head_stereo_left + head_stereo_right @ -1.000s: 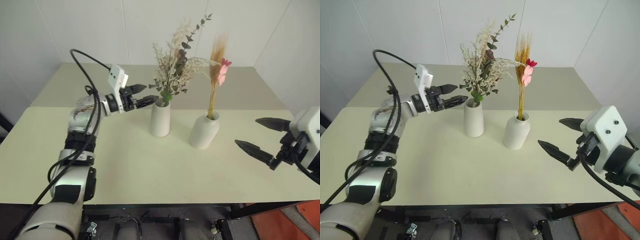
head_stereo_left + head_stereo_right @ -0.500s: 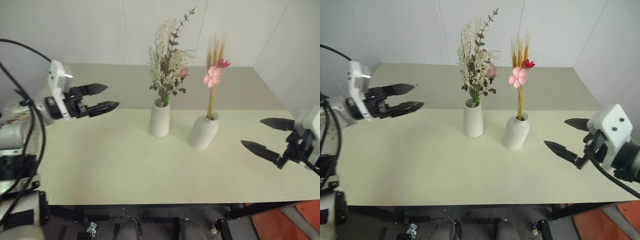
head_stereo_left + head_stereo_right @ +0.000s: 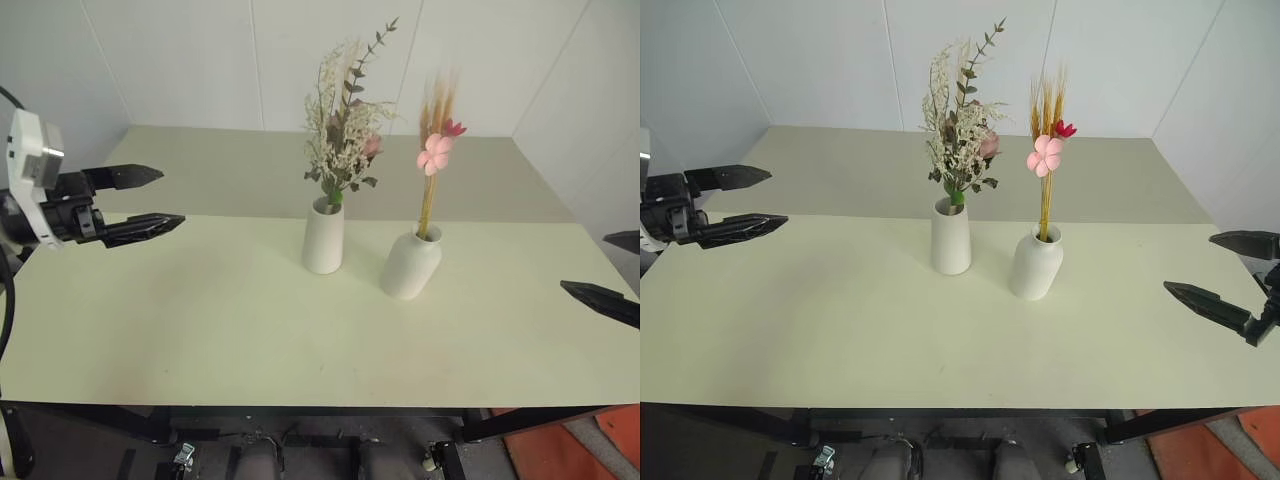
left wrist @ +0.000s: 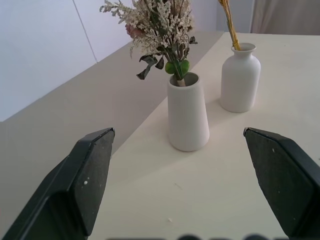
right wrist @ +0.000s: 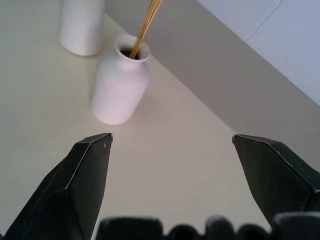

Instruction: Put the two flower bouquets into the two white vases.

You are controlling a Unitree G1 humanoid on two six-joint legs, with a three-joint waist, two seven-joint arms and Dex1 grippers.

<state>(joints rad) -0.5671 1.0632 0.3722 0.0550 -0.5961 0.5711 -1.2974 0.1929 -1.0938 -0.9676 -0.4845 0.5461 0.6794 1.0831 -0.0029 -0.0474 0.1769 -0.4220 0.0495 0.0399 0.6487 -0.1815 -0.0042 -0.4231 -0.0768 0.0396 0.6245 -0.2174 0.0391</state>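
Jaws of both the left gripper (image 3: 145, 197) and right gripper (image 3: 1225, 275) gape empty, well clear; judged best kept away. On the pale table (image 3: 240, 330), the tapered white ceramic vase (image 3: 323, 238) holds the bushy cream bouquet (image 3: 343, 135); beside it, the rounded narrow-necked white vase (image 3: 410, 264) holds the golden wheat-and-pink bunch (image 3: 434, 150).

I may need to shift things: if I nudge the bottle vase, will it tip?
Probably somewhat tippy: the bottle vase stands upright and carries tall wheat stalks rising well above its narrow neck. Its smooth matte rounded body looks hard and breakable, and would likely slide first if pushed low on the table.
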